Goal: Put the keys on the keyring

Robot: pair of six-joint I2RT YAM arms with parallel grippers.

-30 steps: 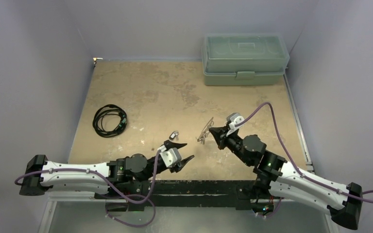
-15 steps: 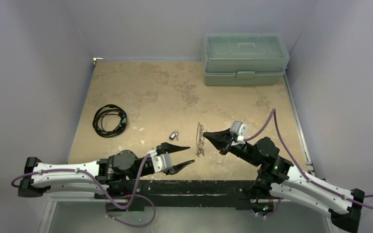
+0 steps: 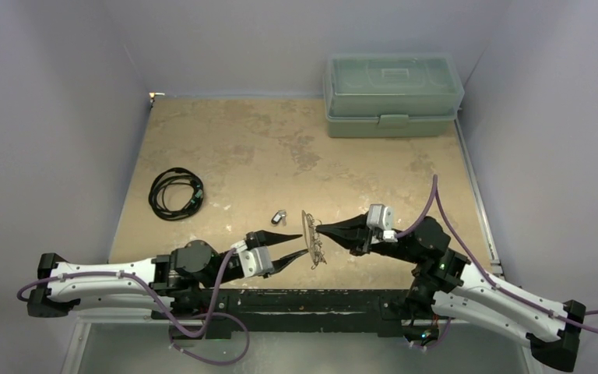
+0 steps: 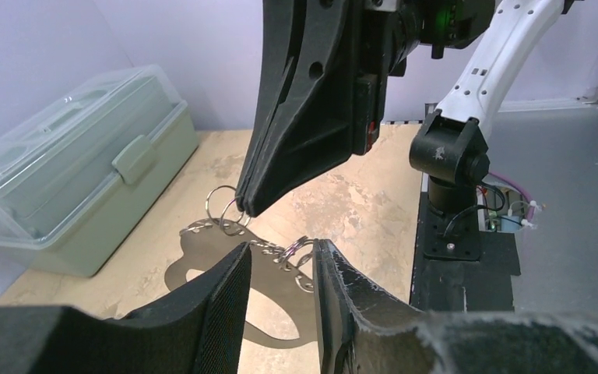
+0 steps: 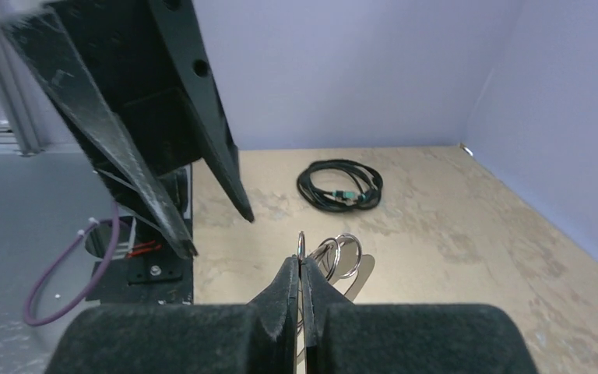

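Keyring [image 3: 310, 237] on edge between left and right jaws

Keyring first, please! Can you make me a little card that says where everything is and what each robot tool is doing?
keyring: held up on edge, pinched by the right tool
right tool: shut on the keyring
left tool: open, both fingertips on the left side of the keyring
loose key: tiny, lying on the table just left of the keyring, in neither tool
black cable: coiled on the left side of the table
green box: lid closed, far right corner
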